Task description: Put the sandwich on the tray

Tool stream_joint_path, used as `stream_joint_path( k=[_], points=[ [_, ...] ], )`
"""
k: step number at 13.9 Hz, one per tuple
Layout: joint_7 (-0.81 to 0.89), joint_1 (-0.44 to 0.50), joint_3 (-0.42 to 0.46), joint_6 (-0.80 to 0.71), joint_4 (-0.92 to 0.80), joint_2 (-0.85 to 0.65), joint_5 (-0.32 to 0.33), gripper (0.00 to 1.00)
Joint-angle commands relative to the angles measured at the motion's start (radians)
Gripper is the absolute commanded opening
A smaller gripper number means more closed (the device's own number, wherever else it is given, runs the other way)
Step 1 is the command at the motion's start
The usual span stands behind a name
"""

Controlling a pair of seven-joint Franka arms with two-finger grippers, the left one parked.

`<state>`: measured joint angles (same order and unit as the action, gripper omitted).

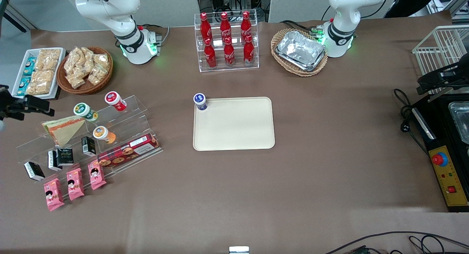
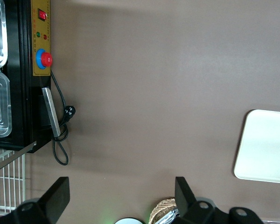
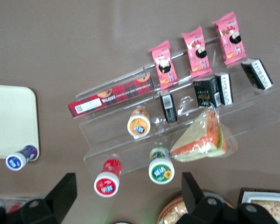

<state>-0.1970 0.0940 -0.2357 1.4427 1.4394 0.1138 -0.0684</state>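
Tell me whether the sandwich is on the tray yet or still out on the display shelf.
Still on the clear shelf. The sandwich lies there beside the green-lidded cup; the tray holds only a blue-lidded cup. The hand hovers near the sandwich, open.

- A brown table (image 1: 329, 166) fills nearly the whole frame under even light.
- Grey wall panels (image 1: 165, 6) line the top edge.
- A white wire rack (image 1: 441, 48) stands at the upper right.
- Black cables (image 1: 403, 114) trail along the right.

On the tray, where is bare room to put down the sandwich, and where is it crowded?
Nearly the whole tray is bare; only the blue-capped bottle occupies one corner. The acrylic stand around the sandwich is crowded with bottles and packets. The gripper, fingers open, hangs close to the sandwich.
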Motion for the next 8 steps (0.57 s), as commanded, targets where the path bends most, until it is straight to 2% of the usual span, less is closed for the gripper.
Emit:
stream_joint_path(
  k=[1,3,6,8],
  points=[
    [0.011,-0.007,0.004,-0.042,0.051,-0.068,0.012,1.0],
    [0.005,-0.008,0.004,-0.039,0.084,-0.097,0.016,1.0],
    [-0.021,-0.008,0.006,-0.041,0.104,-0.109,0.096,1.0],
    [-0.1,-0.01,0.004,-0.028,0.119,-0.109,0.124,1.0]
  ],
)
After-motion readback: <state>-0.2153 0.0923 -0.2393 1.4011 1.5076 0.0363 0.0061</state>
